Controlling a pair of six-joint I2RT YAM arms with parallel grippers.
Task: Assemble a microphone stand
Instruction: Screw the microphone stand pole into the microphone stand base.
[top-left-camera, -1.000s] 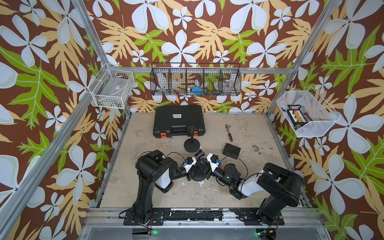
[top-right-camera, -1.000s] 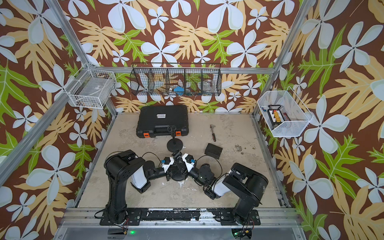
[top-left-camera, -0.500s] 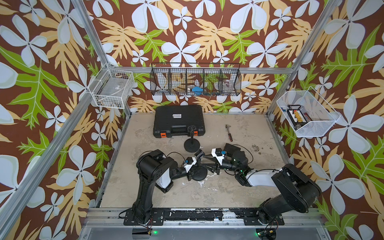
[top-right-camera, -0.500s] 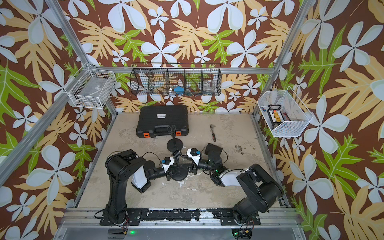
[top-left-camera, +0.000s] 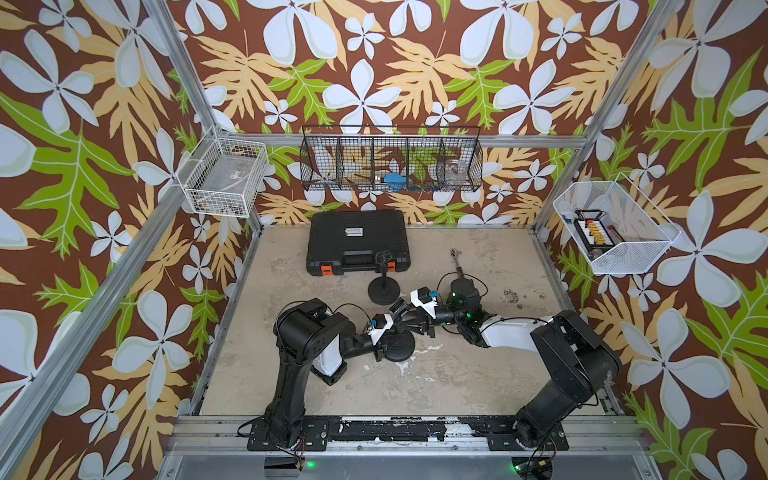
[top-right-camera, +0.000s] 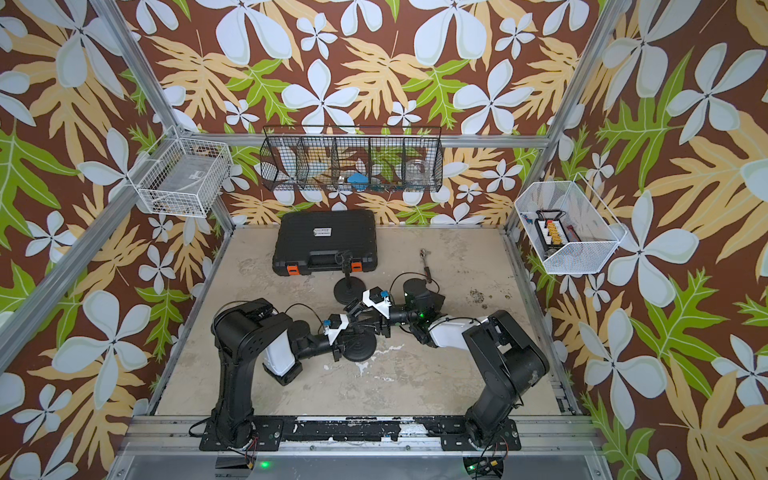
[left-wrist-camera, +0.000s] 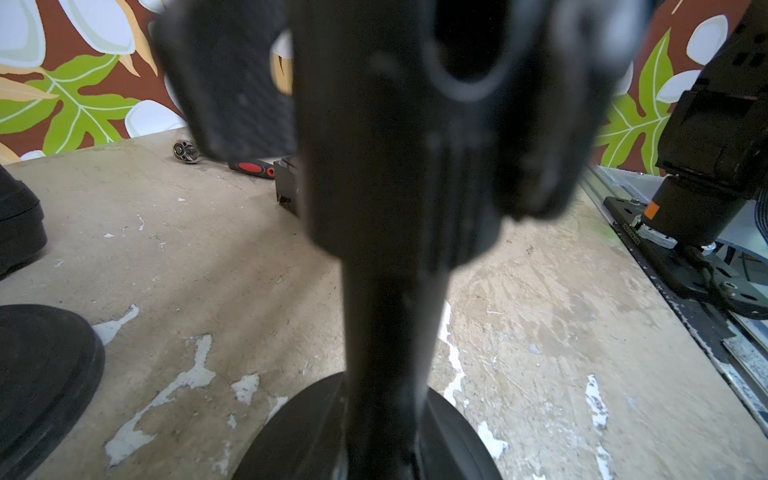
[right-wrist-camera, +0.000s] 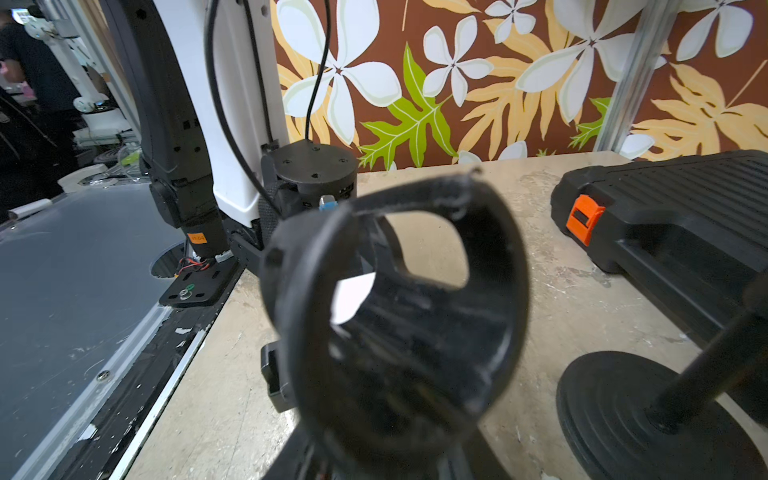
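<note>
left tool is clamping the pole on the near base. right tool is apparently fitting the mic clip on top; can't tell if it's gripping. seating is probably still pending.

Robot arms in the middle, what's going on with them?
They are assembling a microphone stand. The left gripper is shut on its pole, whose round base sits on the table. The right gripper appears to hold the mic clip at the pole's top. A second stand stands by the black case.
</note>
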